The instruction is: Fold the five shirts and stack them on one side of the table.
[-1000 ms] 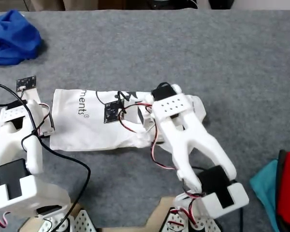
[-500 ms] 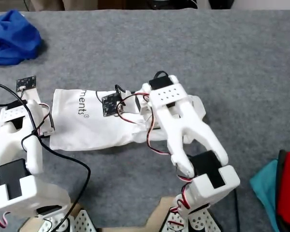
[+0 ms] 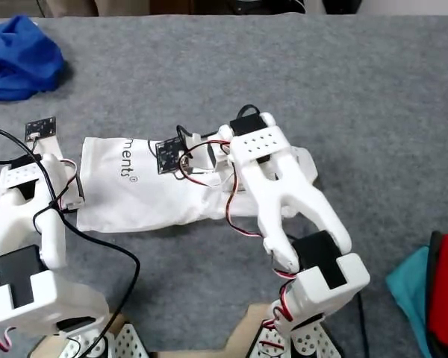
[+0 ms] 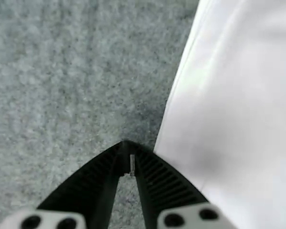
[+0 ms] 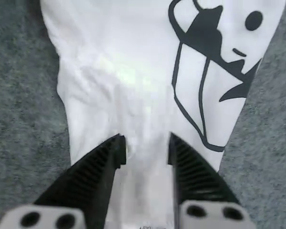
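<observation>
A white shirt (image 3: 142,186) with a black graphic lies partly folded, left of the table's centre. My right gripper (image 3: 213,175) hangs low over its right half. In the right wrist view this gripper (image 5: 145,145) is open, its fingers (image 5: 112,152) straddling wrinkled white shirt cloth (image 5: 128,81) beside the black graphic (image 5: 205,76). My left gripper (image 3: 73,198) sits at the shirt's left edge. In the left wrist view it (image 4: 128,160) is shut with nothing in it, its tips on the grey table just beside the shirt's edge (image 4: 229,109).
A crumpled blue shirt (image 3: 19,56) lies at the far left corner. Teal and red shirts (image 3: 433,291) sit at the near right edge. Grey cloth (image 3: 321,74) covers the table, with open room across the back and right.
My right arm has shifted left and a little farther back over the white shirt. The left arm has kept still.
</observation>
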Action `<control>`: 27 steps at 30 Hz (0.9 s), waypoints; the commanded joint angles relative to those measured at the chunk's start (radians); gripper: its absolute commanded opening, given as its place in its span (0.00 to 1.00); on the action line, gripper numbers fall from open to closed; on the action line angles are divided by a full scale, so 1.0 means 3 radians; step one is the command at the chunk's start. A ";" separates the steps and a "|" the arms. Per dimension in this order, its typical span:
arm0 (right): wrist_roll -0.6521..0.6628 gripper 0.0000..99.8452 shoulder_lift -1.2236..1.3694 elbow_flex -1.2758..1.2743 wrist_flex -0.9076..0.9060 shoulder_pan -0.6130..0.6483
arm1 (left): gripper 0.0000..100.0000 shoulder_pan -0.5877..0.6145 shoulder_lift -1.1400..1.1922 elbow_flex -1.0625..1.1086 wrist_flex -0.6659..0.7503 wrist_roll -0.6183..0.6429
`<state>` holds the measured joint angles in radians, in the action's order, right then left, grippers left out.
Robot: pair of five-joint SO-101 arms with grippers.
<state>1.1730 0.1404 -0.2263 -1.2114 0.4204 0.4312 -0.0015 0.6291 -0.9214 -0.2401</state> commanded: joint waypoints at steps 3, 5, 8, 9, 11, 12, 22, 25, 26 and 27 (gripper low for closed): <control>0.0031 0.37 -0.0049 0.0176 0.0041 -0.0038 | 0.02 0.0005 -0.0008 -0.0133 0.0036 -0.0015; 0.0015 0.36 -0.0141 0.0171 0.0031 -0.0038 | 0.02 0.0005 -0.0008 -0.0133 0.0036 -0.0015; 0.0015 0.33 -0.0350 0.0171 -0.0107 -0.0038 | 0.02 0.0005 -0.0008 -0.0133 0.0036 -0.0015; 0.0015 0.32 -0.0427 0.0171 -0.0189 -0.0033 | 0.02 0.0005 -0.0008 -0.0133 0.0036 -0.0015; 0.0000 0.26 -0.0545 0.0161 -0.0389 -0.0023 | 0.02 0.0005 -0.0008 -0.0133 0.0036 -0.0015; -0.0066 0.22 -0.0586 0.0156 -0.0476 -0.0023 | 0.02 0.0005 -0.0008 -0.0133 0.0036 -0.0015; -0.0430 0.01 -0.0606 -0.0304 -0.0133 0.0054 | 0.02 0.0005 -0.0008 -0.0133 0.0036 0.0000; -0.0506 0.01 -0.0591 -0.0422 0.0164 0.0156 | 0.02 0.0005 -0.0008 -0.0133 0.0036 0.0000; -0.0511 0.01 -0.0545 -0.0442 0.0245 0.0182 | 0.02 0.0005 -0.0008 -0.0133 0.0036 0.0000; -0.0532 0.01 -0.0483 -0.0448 0.0317 0.0197 | 0.02 0.0005 -0.0008 -0.0133 0.0036 0.0000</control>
<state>1.0319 0.0100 -0.3583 -1.1853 0.4542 0.4312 -0.0015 0.6291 -0.9214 -0.2401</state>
